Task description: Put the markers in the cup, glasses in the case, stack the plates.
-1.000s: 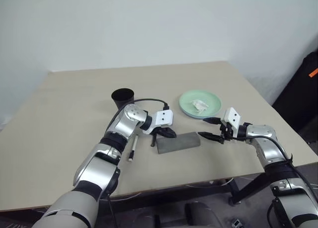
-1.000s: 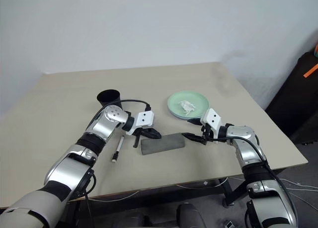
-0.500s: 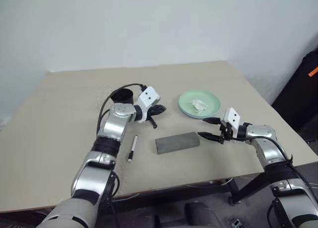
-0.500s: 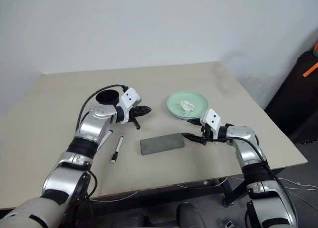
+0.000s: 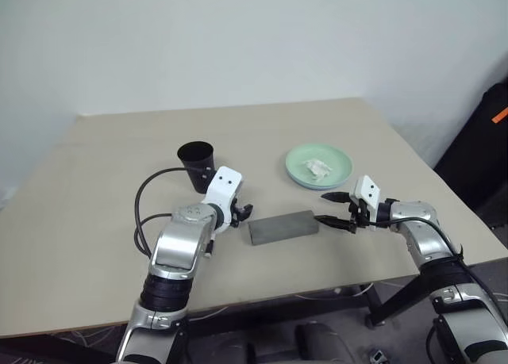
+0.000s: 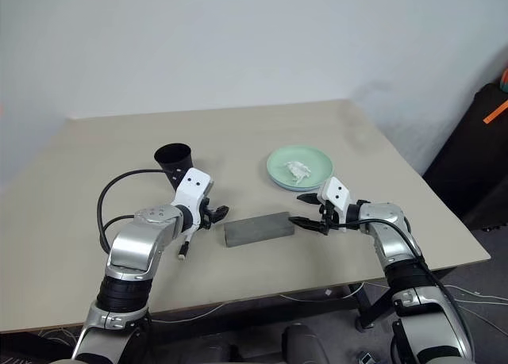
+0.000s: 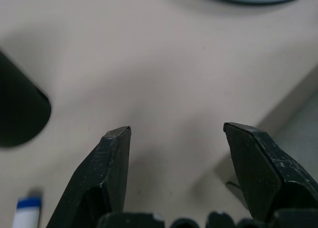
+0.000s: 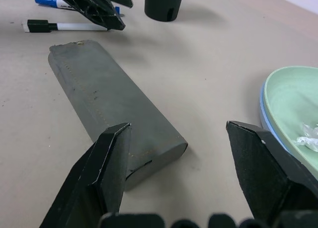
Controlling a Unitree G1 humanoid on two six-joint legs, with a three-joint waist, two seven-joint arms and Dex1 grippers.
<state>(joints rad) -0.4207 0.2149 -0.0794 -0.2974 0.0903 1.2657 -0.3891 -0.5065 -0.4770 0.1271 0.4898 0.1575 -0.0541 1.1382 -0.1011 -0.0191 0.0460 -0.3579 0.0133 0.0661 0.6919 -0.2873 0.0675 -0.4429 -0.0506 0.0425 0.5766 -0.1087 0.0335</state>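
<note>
The black cup (image 5: 196, 164) stands upright at mid table. The grey case (image 5: 283, 227) lies shut in front of it. My left gripper (image 5: 244, 212) hovers open and empty just left of the case, between cup and case. Two markers lie on the table beside my left forearm: one with a black cap (image 8: 64, 26), one with blue print (image 8: 49, 0). My right gripper (image 5: 324, 208) is open at the case's right end, its fingers not touching it. The mint green plate (image 5: 319, 166) sits on the light blue plate. The glasses are out of view.
A crumpled white tissue (image 5: 320, 169) lies on the green plate. A black cable loops from my left wrist over the table (image 5: 143, 197). A dark object with an orange mark (image 5: 492, 134) stands off the table's right side.
My left gripper swung from the case's left end up beside the cup, then came back down left of the case and opened. The right arm has stayed put.
</note>
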